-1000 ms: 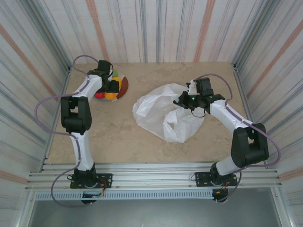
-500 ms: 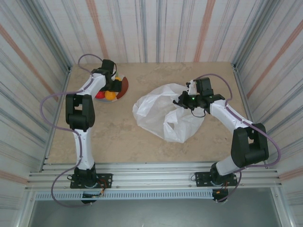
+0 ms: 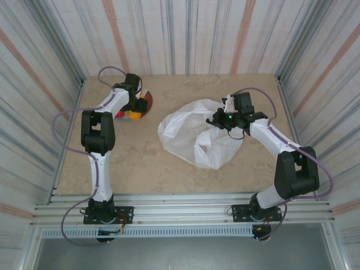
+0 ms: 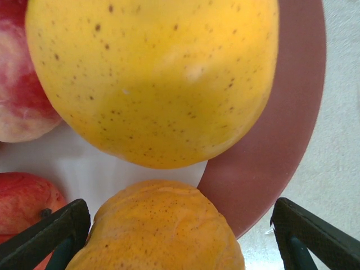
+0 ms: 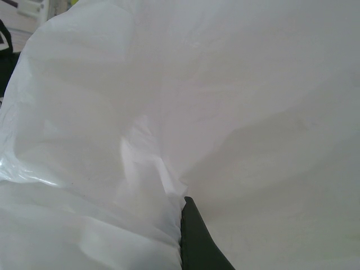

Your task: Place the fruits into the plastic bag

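Fruits [image 3: 130, 114] lay heaped on the plate [image 3: 147, 104] at the far left of the table [image 3: 140, 163], well apart from the bag [image 3: 191, 138], which sprawled crumpled toward the right. Left gripper [image 4: 180, 233] hung directly over the pile with its jaws spread wide and an orange fruit between them. Its 2 dark fingers [image 4: 53, 230] framed the orange fruit [image 4: 163, 225], apparently lined up to descend on it. A larger yellow fruit [image 4: 152, 79] lay just beyond it, and 2 red fruits [image 4: 25, 199] crowded the left side, so the finger there would probably have little room. Right gripper [image 3: 226, 117] was clamped on the bag's upper right rim, pinching thin film beside its finger [image 5: 197, 242]. This hold seemingly served to raise the rim and keep a mouth open toward the plate, though whether the opening was wide enough could not be judged. Bare tabletop separated plate and bag, with no object between them. Striped walls [image 3: 185, 34] enclosed the table on 3 sides and stood close behind the plate, which would limit any approach from the far side.
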